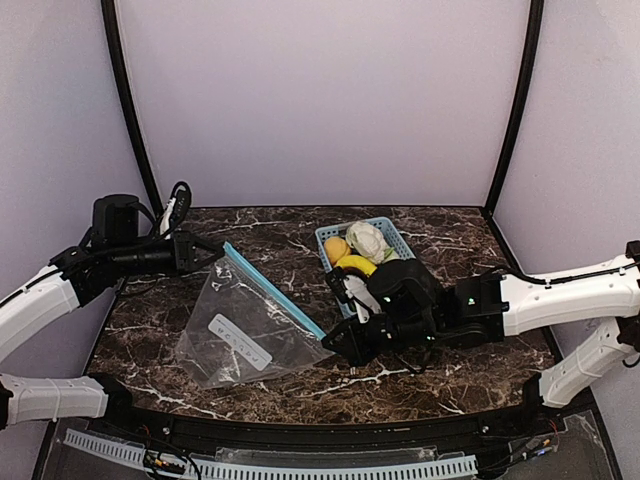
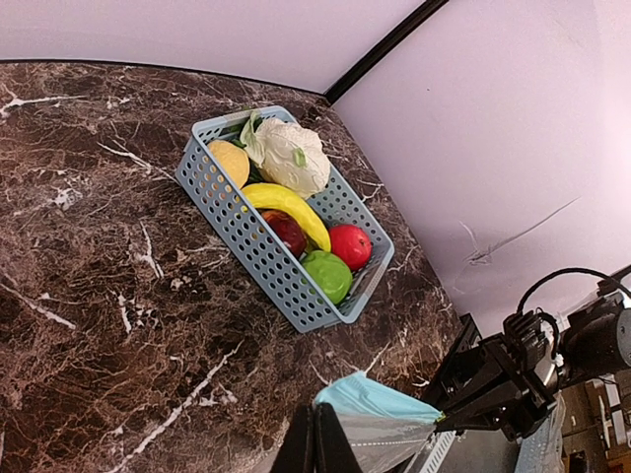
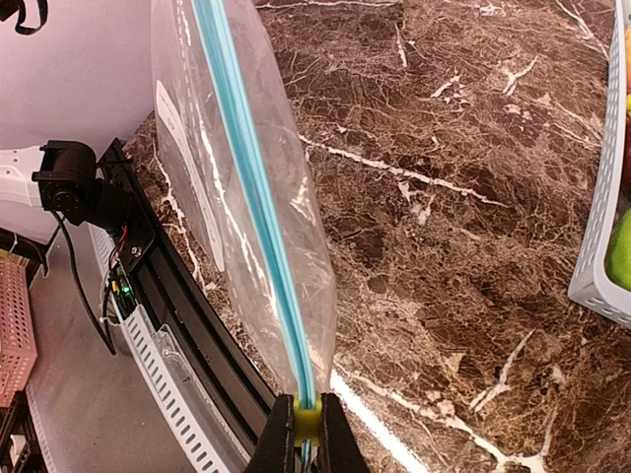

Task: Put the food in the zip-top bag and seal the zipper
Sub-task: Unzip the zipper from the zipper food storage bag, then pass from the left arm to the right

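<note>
Empty clear zip-top bag (image 1: 245, 335) hangs, teal zipper (image 1: 272, 290) stretched straight; food (image 1: 360, 250) lies in blue basket (image 2: 258, 258)

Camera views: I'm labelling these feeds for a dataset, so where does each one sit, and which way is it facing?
Top external: above and behind the bases, looking down at the table; both arms show, left hand and right hand stretching the bag.
Left wrist: looks past its own shut fingers to the basket.
Right wrist: looks along the zipper pinched in its fingers, toward the left arm.
Shared: both wrist views show basket and bag.
</note>
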`<control>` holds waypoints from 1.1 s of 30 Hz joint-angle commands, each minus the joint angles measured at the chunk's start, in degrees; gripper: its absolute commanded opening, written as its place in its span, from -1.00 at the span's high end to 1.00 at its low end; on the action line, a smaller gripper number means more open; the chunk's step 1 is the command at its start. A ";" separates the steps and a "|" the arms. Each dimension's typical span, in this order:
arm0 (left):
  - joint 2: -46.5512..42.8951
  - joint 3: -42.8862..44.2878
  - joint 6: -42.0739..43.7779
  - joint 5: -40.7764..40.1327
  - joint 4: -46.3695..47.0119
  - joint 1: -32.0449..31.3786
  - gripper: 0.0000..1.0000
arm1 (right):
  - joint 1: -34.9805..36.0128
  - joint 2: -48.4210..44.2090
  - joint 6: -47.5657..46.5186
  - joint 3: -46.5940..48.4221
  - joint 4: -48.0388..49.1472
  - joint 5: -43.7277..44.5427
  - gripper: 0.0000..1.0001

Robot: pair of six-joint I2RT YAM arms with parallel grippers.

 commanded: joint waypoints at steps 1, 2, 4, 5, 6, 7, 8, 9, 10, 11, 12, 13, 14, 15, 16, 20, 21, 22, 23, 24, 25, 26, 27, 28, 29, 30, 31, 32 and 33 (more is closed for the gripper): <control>-1.64 2.23 0.79 -2.36 0.97 1.64 0.99 | -0.02 -1.11 0.40 -1.52 -6.34 -0.92 1.00; -1.47 2.18 0.86 -2.04 1.12 1.64 0.99 | -0.02 -1.08 0.30 -1.39 -6.34 -0.88 1.00; -0.94 2.13 1.40 0.33 1.26 1.65 0.99 | 0.03 -1.07 0.13 -1.03 -6.29 -0.88 0.95; -0.70 2.08 2.12 2.92 1.42 1.65 0.99 | 0.03 -1.20 0.02 -0.94 -6.28 -0.88 0.85; -0.18 1.97 2.58 4.82 2.07 1.65 0.99 | 0.03 -1.26 -0.07 -0.79 -6.27 -0.79 0.72; 0.07 1.62 3.43 8.39 2.31 1.65 0.99 | 0.04 -1.40 -0.15 -0.70 -6.27 -0.67 0.59; 0.37 1.35 3.76 11.99 3.06 1.60 0.99 | 0.01 -1.62 -0.16 -0.58 -6.37 -0.55 0.45; 0.43 0.59 4.34 13.70 3.42 1.58 0.99 | 0.02 -2.04 -0.26 -0.58 -6.39 -0.39 0.30; 0.48 0.21 4.65 16.48 3.91 1.56 0.99 | -0.03 -2.44 -0.27 -0.45 -6.35 -0.17 0.14; 0.49 -0.51 5.37 17.71 4.02 1.52 0.99 | 0.00 -2.99 -0.44 -0.34 -6.36 0.14 0.02; 0.47 -0.86 5.74 19.94 4.10 1.28 0.99 | -0.03 -3.44 -0.62 -0.08 -6.38 0.44 -0.11; 0.27 -1.50 6.28 20.80 4.12 1.11 0.99 | 0.00 -4.04 -0.75 0.24 -6.57 0.72 -0.20; 0.16 -1.80 6.50 22.26 4.13 0.68 0.99 | 0.01 -4.65 -1.02 0.70 -6.80 0.99 -0.29; 0.04 -2.42 6.89 22.79 4.13 0.41 0.99 | -0.04 -5.30 -1.41 1.14 -6.91 1.32 -0.37; 0.00 -2.70 7.03 23.61 4.09 -0.22 0.99 | -0.04 -5.93 -1.71 1.53 -6.97 1.84 -0.43; 0.16 -4.01 7.57 23.86 4.10 -2.51 0.99 | 0.02 -6.71 -3.27 3.79 -7.73 4.53 -0.52; 0.32 -4.11 7.59 23.68 4.12 -2.93 0.99 | 0.03 -6.31 -3.64 4.57 -8.15 5.53 -0.53; 0.41 -4.29 7.49 23.17 4.13 -3.52 0.99 | -0.02 -5.67 -3.81 5.67 -8.87 6.56 -0.53; 0.63 -4.34 7.42 22.99 4.17 -3.95 0.99 | 0.05 -4.88 -3.98 6.92 -9.81 7.47 -0.53; 0.78 -4.44 7.32 22.78 4.16 -4.10 0.99 | 0.15 -3.90 -4.07 8.19 -10.48 7.98 -0.53; 1.03 -4.45 7.28 22.75 4.18 -4.38 0.99 | 0.26 -3.02 -4.22 9.31 -10.74 8.21 -0.53; 1.11 -4.47 7.26 22.72 4.24 -4.45 0.99 | 0.47 -2.05 -4.36 10.18 -10.75 8.32 -0.53; 1.13 -4.47 7.21 22.72 4.29 -4.67 0.99 | 0.53 -1.10 -4.53 10.95 -10.43 8.36 -0.53; 1.12 -4.58 7.11 22.71 4.39 -4.72 0.99 | 0.76 -0.24 -4.75 11.62 -9.72 8.17 -0.52; 0.94 -4.66 7.05 22.67 4.63 -4.76 0.99 | 0.93 0.79 -4.96 12.09 -9.01 8.04 -0.52; 0.76 -4.78 6.90 22.60 4.69 -4.81 0.99 | 1.07 1.81 -5.00 12.57 -8.30 7.90 -0.51; 0.67 -4.84 6.81 22.35 4.73 -4.85 0.99 | 1.21 2.75 -5.00 13.14 -7.75 7.79 -0.50; 0.54 -4.96 6.75 22.31 4.78 -4.85 0.99 | 1.28 3.83 -5.01 13.77 -7.22 7.70 -0.49; 0.47 -5.02 6.69 22.33 4.78 -4.86 0.99 | 1.48 4.79 -5.01 14.43 -6.69 7.53 -0.48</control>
